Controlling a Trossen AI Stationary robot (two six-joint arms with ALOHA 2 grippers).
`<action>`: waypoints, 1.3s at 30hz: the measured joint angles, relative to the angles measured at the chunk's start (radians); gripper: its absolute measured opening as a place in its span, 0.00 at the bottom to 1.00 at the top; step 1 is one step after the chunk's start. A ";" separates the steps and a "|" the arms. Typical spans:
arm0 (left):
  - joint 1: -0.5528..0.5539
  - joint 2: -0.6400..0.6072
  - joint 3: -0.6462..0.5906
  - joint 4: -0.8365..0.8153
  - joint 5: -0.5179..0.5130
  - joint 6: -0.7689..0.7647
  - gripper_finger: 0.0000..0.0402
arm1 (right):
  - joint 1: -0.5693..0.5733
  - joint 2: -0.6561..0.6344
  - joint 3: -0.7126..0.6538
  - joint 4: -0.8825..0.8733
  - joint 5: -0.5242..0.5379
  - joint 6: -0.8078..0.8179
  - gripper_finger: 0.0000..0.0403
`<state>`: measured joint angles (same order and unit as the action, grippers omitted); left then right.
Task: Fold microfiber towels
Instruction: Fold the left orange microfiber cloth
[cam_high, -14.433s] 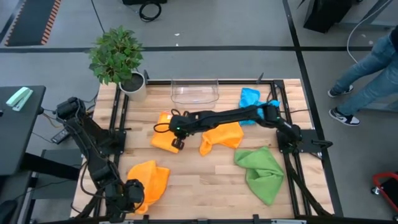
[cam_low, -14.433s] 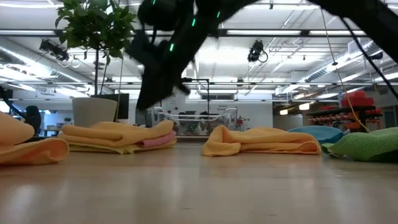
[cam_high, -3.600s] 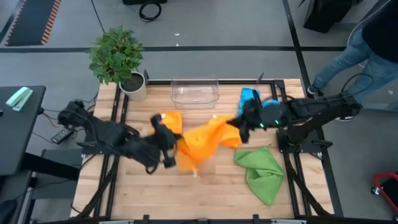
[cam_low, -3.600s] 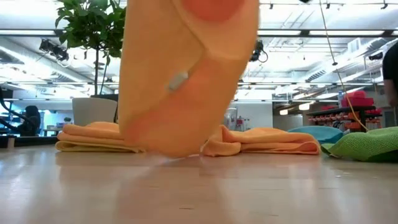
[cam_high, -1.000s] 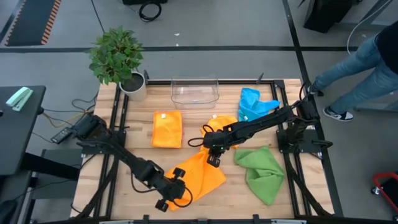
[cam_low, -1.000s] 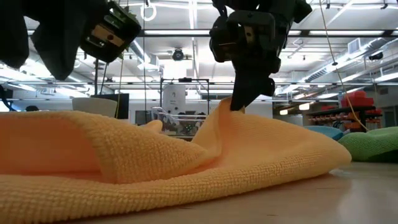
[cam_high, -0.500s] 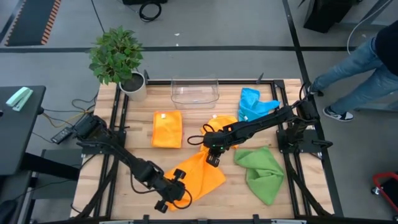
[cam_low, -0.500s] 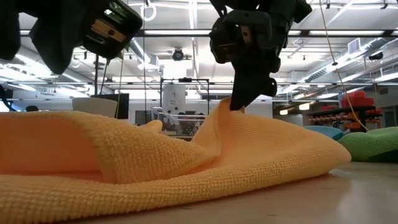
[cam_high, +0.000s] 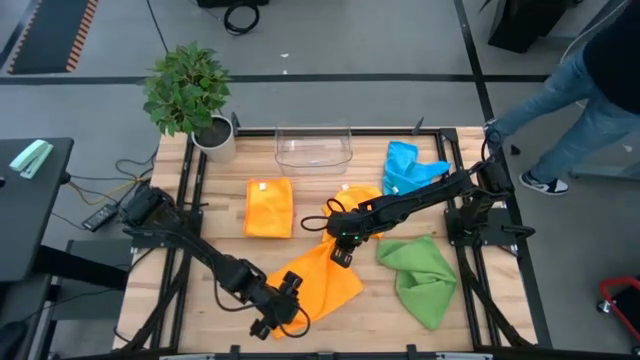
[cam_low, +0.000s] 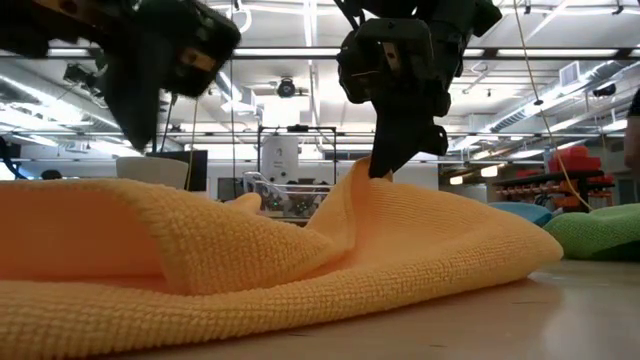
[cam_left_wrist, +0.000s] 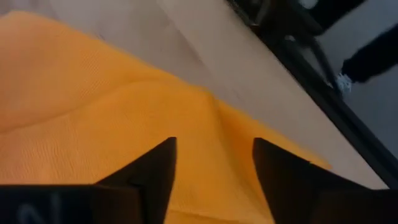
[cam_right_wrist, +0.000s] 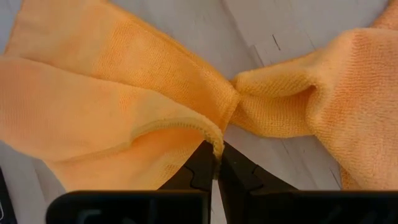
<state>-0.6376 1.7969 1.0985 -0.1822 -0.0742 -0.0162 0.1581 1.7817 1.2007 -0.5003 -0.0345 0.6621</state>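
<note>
An orange towel (cam_high: 318, 282) lies spread on the table's near middle. Its far corner is raised into a peak (cam_low: 368, 175) under my right gripper (cam_high: 343, 254), which is shut on it. My left gripper (cam_high: 285, 312) hangs open just above the towel's near left end (cam_left_wrist: 124, 124), fingers apart and clear of the cloth in the low view. A folded orange towel (cam_high: 270, 207) rests flat farther back. A crumpled orange towel (cam_high: 362, 203), a blue one (cam_high: 405, 166) and a green one (cam_high: 420, 276) lie to the right. My right gripper pinches the orange towel's hemmed edge (cam_right_wrist: 210, 135) between its two fingertips, at the towel's far corner. The fingers come from above, slanting down. That corner is lifted into a slack peak, and the rest of the towel lies on the table.
A clear plastic bin (cam_high: 313, 148) stands at the far edge, and a potted plant (cam_high: 190, 95) at the far left corner. A person's legs (cam_high: 590, 90) move past the table's far right. Bare wood shows at the near left (cam_high: 215, 225).
My left gripper has rolled a little above the towel's near left end, and its fingers have spread apart. My right gripper keeps the far corner raised. The towel lies as before.
</note>
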 joint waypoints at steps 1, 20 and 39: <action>0.001 0.016 0.000 0.029 0.000 -0.010 0.60 | 0.000 0.000 0.000 0.000 0.000 0.000 0.06; -0.031 0.089 0.000 0.065 -0.167 -0.083 0.34 | -0.002 -0.001 0.000 -0.030 0.000 -0.089 0.06; -0.283 0.080 0.001 0.057 -0.685 -1.150 0.02 | -0.002 -0.001 0.000 -0.034 0.000 -0.108 0.06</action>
<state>-0.9203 1.8771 1.0992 -0.1247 -0.7594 -1.1659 0.1558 1.7809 1.2007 -0.5342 -0.0348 0.5545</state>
